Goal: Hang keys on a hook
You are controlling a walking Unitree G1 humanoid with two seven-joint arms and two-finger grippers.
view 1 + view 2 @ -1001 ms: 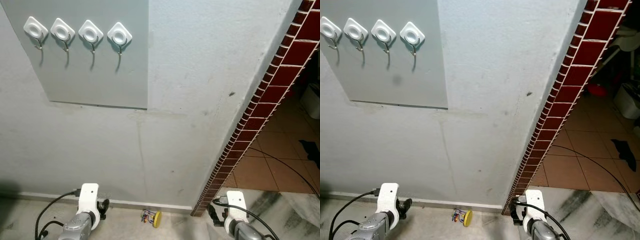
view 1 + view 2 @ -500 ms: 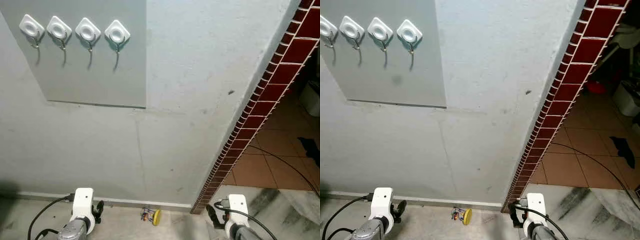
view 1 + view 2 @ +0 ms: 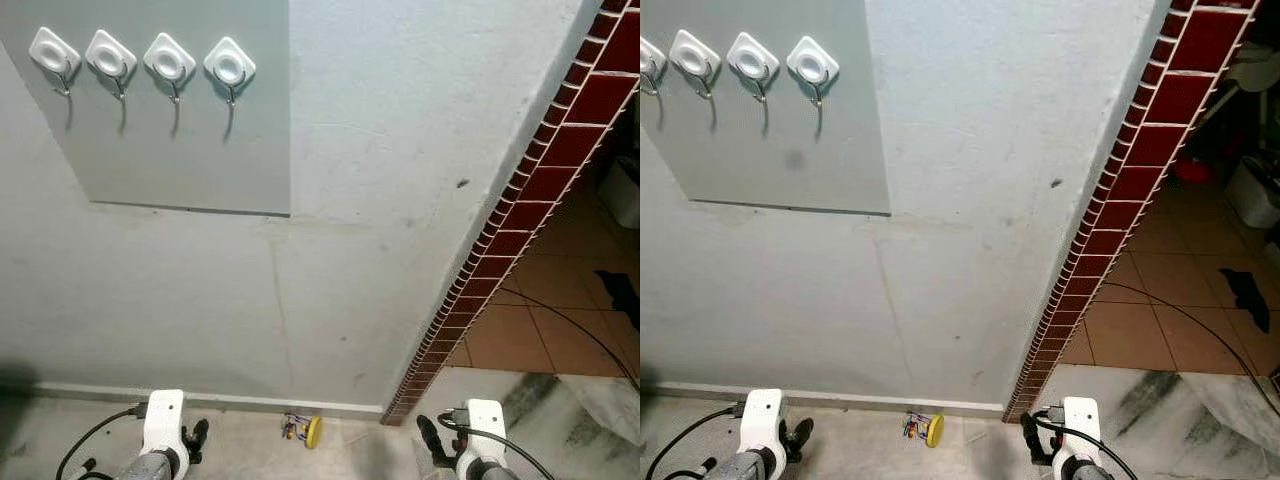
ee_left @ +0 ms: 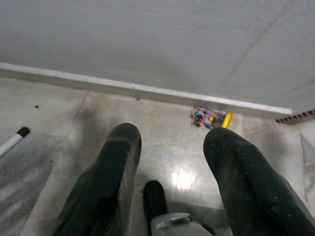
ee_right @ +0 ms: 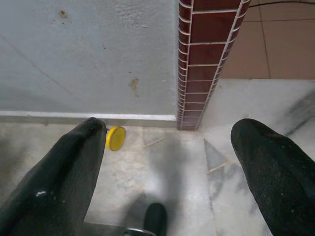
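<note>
Down on the marble floor [image 3: 250, 450], a bunch of keys [image 3: 302, 431] with a round yellow tag lies just beside the white skirting at the foot of the grey wall [image 3: 380, 200], between the two arms and apart from both. High up on that wall, a smooth grey panel [image 3: 190, 140] carries four white hooks [image 3: 141, 61] in a row, all bare. The left gripper [image 4: 172, 147] hangs low over the floor with its jaws spread and holding nothing; in the left wrist view the keys lie ahead of its fingertips, near the skirting, and a marker pen [image 4: 13, 140] lies on the floor off to one side. The right gripper [image 5: 172, 142] also hangs low, jaws spread wide and empty, near the corner where a column of dark red tiles [image 3: 540, 190] edges the wall; in the right wrist view the yellow tag peeks out beside one finger. Past the tiled corner, a black cable [image 3: 575, 330] runs across a terracotta floor [image 3: 520, 340].
</note>
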